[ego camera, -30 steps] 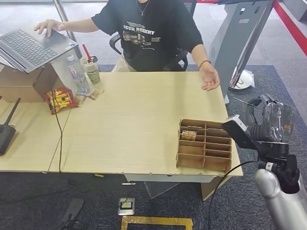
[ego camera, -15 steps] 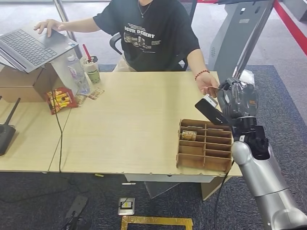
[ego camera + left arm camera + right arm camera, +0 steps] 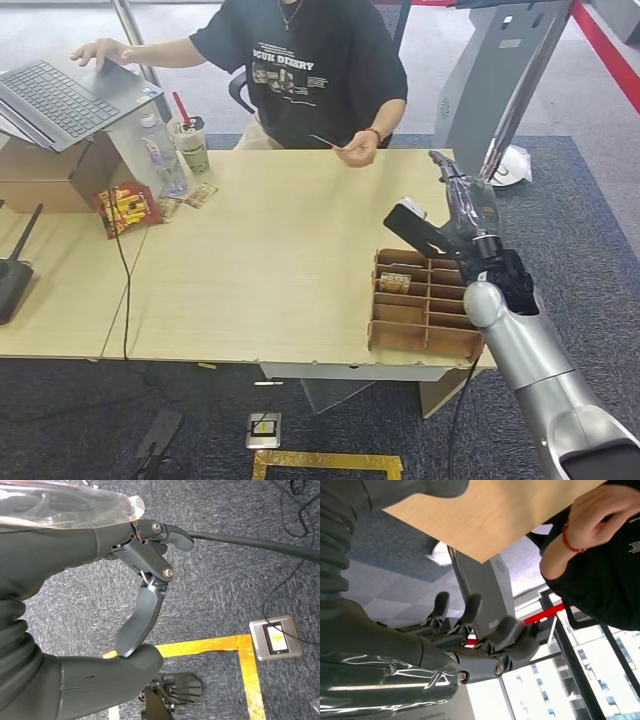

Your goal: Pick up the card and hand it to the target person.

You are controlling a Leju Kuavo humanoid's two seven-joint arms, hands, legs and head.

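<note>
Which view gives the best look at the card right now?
The head view: the card shows as a thin dark sliver in the person's hand, above the table's far edge. The right wrist view shows that hand with its red bracelet, the card not discernible. The left wrist view faces the floor.

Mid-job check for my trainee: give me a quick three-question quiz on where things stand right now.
1. Multiple choice: the card is A) in the wooden tray, B) in the person's hand, C) on the laptop.
2. True or false: the robot's right hand is holding something.
3. Fill in: the cup with the red straw stands right beside a clear ____.

Key: 1 B. 2 False, its fingers are spread and hold nothing. 3 bottle.
</note>
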